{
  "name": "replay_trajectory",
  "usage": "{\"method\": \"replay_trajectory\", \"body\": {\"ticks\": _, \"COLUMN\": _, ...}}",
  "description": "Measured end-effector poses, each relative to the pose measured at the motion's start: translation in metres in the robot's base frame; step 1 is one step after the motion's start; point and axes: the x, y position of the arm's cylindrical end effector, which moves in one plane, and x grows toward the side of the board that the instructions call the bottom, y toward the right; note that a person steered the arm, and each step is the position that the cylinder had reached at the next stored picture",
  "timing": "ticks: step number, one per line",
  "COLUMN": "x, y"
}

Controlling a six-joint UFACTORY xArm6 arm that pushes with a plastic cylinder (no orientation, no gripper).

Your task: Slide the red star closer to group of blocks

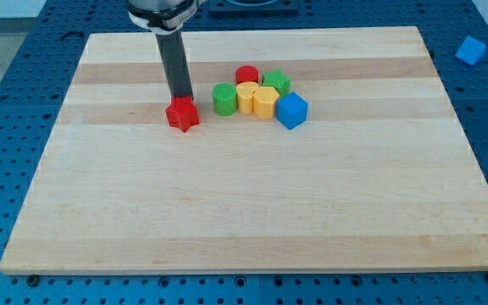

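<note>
The red star (182,114) lies on the wooden board (252,203), left of the group of blocks. My tip (180,98) stands right behind the star, at its top edge, touching or nearly touching it. The group sits to the star's right: a green cylinder (224,99), a red cylinder (246,75), a yellow block (246,96), a yellow block (265,102), a green star (277,82) and a blue cube (291,111). A small gap separates the red star from the green cylinder.
A blue block (471,51) lies off the board at the view's top right, on the blue perforated table. The board's edges run near the view's sides and bottom.
</note>
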Motion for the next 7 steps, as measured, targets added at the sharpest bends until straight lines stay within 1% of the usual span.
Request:
{"method": "replay_trajectory", "body": {"ticks": 1, "x": 0.010, "y": 0.020}}
{"method": "replay_trajectory", "body": {"ticks": 2, "x": 0.006, "y": -0.030}}
{"method": "replay_trajectory", "body": {"ticks": 3, "x": 0.017, "y": -0.066}}
{"method": "replay_trajectory", "body": {"ticks": 4, "x": 0.047, "y": -0.064}}
{"method": "replay_trajectory", "body": {"ticks": 5, "x": 0.073, "y": -0.016}}
{"method": "replay_trajectory", "body": {"ticks": 6, "x": 0.073, "y": 0.014}}
{"method": "replay_trajectory", "body": {"ticks": 7, "x": 0.087, "y": -0.035}}
